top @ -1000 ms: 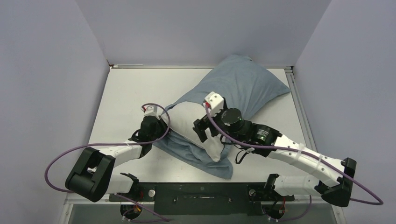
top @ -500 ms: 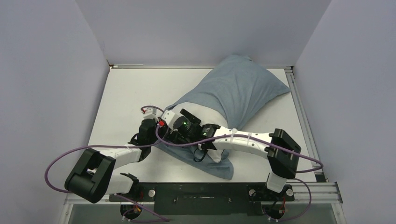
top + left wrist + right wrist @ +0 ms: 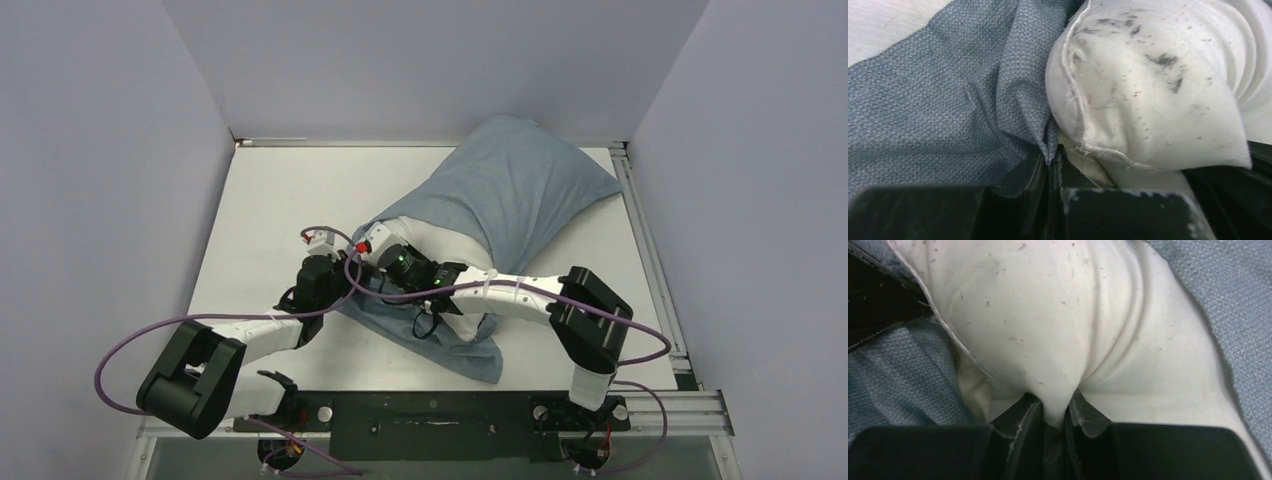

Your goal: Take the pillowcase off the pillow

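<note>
The left hand (image 3: 1050,165) clamps a fold of the limp pillowcase (image 3: 938,100) at its open mouth. Just beside it, the right hand (image 3: 1053,415) pinches the plump pillow (image 3: 1048,315) by its bared corner. Both are soft and probably light, likely best gripped by bunched edges.

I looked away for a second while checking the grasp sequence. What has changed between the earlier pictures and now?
The right gripper swung leftward across the exposed white end of the pillow, toward the left gripper, and went from open to closed on a fold of the pillow's fabric. Unchanged: the left gripper stays clamped on the pillowcase edge, and the pillow and pillowcase lie about where they were.
</note>
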`<state>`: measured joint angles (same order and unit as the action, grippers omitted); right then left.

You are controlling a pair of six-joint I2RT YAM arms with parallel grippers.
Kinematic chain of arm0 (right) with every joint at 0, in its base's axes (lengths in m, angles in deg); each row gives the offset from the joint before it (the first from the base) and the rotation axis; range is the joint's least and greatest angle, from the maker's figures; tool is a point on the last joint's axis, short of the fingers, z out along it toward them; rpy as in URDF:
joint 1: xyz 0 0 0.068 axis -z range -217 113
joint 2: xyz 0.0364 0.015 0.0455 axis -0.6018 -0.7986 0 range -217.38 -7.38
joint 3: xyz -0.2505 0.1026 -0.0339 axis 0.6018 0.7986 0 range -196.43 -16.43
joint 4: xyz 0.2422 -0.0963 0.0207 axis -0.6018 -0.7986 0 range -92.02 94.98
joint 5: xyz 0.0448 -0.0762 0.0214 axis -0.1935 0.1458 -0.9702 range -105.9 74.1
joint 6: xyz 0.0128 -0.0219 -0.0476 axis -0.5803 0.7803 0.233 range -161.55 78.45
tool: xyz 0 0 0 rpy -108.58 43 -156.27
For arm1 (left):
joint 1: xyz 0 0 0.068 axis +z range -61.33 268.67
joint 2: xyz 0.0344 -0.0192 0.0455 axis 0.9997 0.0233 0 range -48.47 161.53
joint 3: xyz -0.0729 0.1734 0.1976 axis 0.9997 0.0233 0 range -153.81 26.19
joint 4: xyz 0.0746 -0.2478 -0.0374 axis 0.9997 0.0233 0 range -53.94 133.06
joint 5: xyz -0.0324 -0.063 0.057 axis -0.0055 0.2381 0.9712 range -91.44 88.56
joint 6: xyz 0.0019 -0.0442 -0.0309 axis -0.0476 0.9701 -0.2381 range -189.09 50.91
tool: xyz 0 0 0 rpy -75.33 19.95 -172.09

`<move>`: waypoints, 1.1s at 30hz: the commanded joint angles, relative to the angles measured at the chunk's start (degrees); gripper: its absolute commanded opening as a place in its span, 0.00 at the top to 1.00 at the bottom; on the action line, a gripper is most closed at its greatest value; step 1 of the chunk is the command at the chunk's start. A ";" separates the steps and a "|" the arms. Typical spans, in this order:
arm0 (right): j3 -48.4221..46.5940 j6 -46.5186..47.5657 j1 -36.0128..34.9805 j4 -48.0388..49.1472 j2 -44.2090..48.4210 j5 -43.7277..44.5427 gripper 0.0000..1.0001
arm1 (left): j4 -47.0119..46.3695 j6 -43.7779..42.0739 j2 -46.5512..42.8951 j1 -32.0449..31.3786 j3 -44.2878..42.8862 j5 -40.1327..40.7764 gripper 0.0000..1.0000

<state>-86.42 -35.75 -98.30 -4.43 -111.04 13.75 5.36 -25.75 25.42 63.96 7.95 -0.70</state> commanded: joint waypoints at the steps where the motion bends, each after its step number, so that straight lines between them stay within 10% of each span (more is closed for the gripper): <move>1: 1.66 -3.86 3.27 -3.32 7.28 0.98 0.95 | -3.35 0.44 -2.37 -0.08 0.09 -0.54 1.00; 14: -4.88 -10.44 8.67 -3.81 32.42 -24.30 0.95 | -3.05 0.42 0.76 -5.35 -5.37 4.40 1.00; 27: -14.25 -18.21 10.06 -0.98 36.89 -45.72 0.95 | -16.14 -3.37 23.24 -18.31 -24.54 28.25 1.00; 33: -7.36 -23.77 10.15 3.47 35.95 -51.88 0.95 | -9.27 -2.45 33.53 -13.71 -40.55 24.24 1.00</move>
<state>-95.49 -52.84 -87.04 -14.57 -76.94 -27.08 -6.07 -26.74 55.21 47.19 -22.47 24.28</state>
